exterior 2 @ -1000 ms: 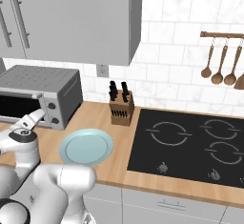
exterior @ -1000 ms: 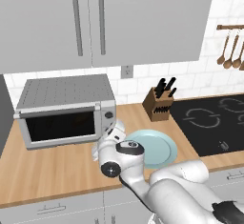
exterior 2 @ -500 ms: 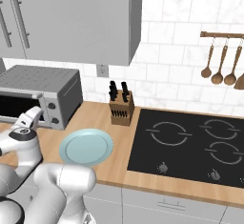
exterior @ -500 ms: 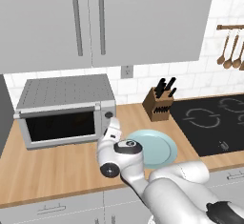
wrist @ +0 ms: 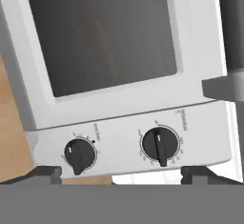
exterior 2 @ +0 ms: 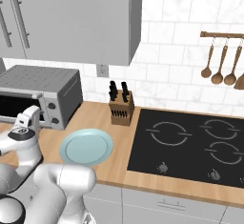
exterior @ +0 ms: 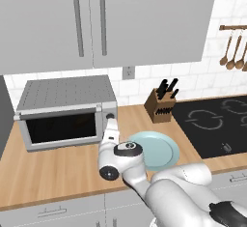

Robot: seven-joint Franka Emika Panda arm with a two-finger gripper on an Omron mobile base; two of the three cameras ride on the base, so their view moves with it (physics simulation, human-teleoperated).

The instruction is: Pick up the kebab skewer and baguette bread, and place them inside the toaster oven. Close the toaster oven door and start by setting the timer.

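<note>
The toaster oven (exterior: 67,110) (exterior 2: 43,92) stands at the counter's back left. Its toaster oven door (exterior: 60,127) (wrist: 100,32) is closed, the bar handle (exterior: 58,113) along the top edge. My gripper (exterior: 112,128) (exterior 2: 30,117) (wrist: 121,174) is open, close in front of the knob panel, holding nothing. In the rolled hand view, two dark knobs (wrist: 80,154) (wrist: 160,145) sit between the fingertips (wrist: 45,173). The kebab skewer and baguette bread are hidden; nothing can be made out behind the dark glass.
A light blue plate (exterior: 155,149) (exterior 2: 86,147) lies bare on the wooden counter right of the oven. A knife block (exterior: 161,106) (exterior 2: 120,108) stands by the wall, a black cooktop (exterior: 217,120) (exterior 2: 190,142) further right. Cabinets hang overhead.
The hand has moved a little forward and up towards the toaster oven's knob panel. The jaws have stayed open.
</note>
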